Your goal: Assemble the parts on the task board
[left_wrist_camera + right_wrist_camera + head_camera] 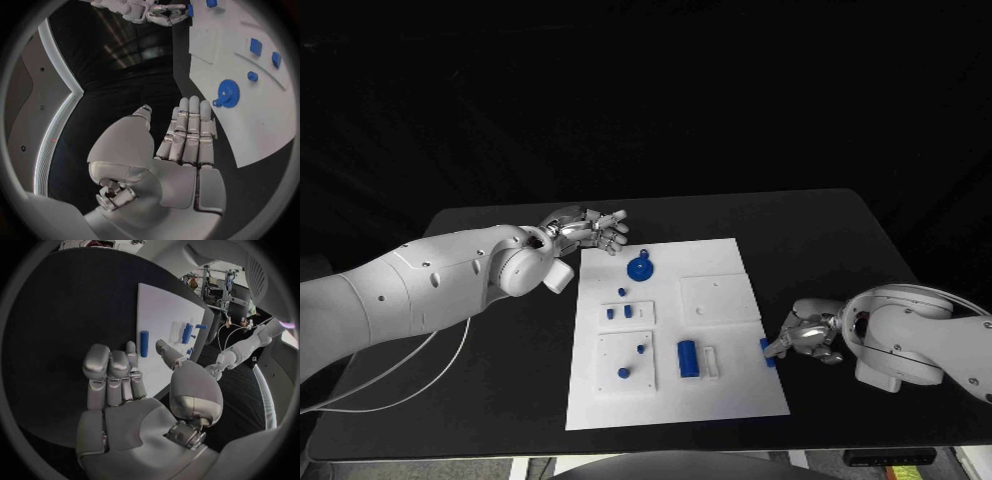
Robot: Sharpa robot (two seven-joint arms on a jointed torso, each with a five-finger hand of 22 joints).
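Head view: I see the matte white board [733, 395] flat on the black table [473, 400], long axis running near to far. Nearest, a blue cylinder [688, 358] lies beside an empty recess, pointing near to far, with small blue pegs [622, 373] to its left. The right hand [808, 335] is at the board's right edge, just beside a short blue bar [767, 352] lying on that edge; fingers apart, holding nothing as far as I can tell. Further back, a round toothed blue gear [640, 267] sits on the board. The left hand [593, 230] hovers beyond the far left corner, silver fingers spread, empty.
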